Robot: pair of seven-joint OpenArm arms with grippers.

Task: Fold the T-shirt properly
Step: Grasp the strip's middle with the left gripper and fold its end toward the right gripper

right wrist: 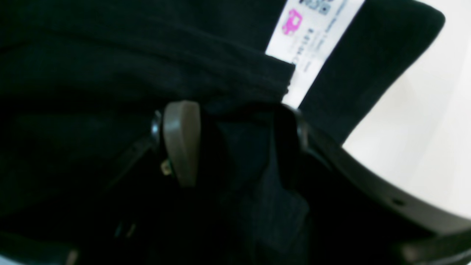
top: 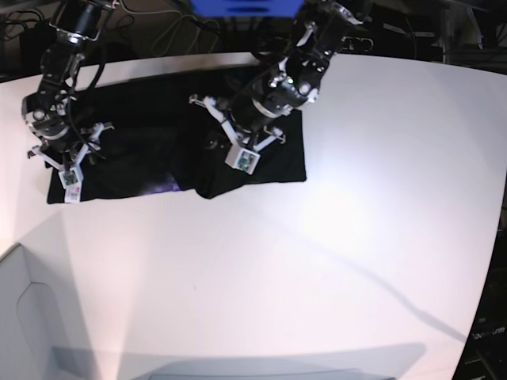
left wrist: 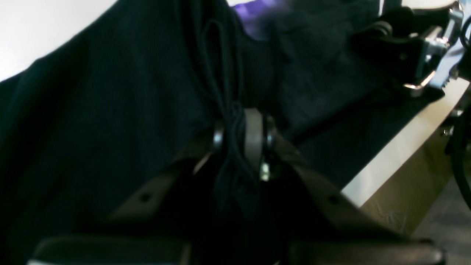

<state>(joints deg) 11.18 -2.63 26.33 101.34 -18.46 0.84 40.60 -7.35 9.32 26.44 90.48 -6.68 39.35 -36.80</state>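
The T-shirt (top: 174, 150) lies spread across the far-left part of the white table (top: 333, 261), black, partly doubled over, with a purple patch of print showing near its front edge. Both arms are above it. The left gripper (left wrist: 241, 141) sits near the middle of the shirt, jaws drawn together and clamped on a bunched ridge of black cloth. The right gripper (right wrist: 235, 141) is at the shirt's left end, jaws standing fairly wide over the cloth, with no thick wad gripped between them. Risks, as I judge it: the left pinch is on a narrow gather, so a lift could drag only the top layer and leave the fold crooked; the right wad is loose and could slip out mid-carry; and with the two grippers well apart on the shirt, uneven lifting would skew the crease. The right wrist view shows a white care label (right wrist: 312, 40) with pink print at a hem just beside the jaws. The left wrist view alone shows the table's wooden edge (left wrist: 401, 147). Only the base view shows the whole shirt outline.
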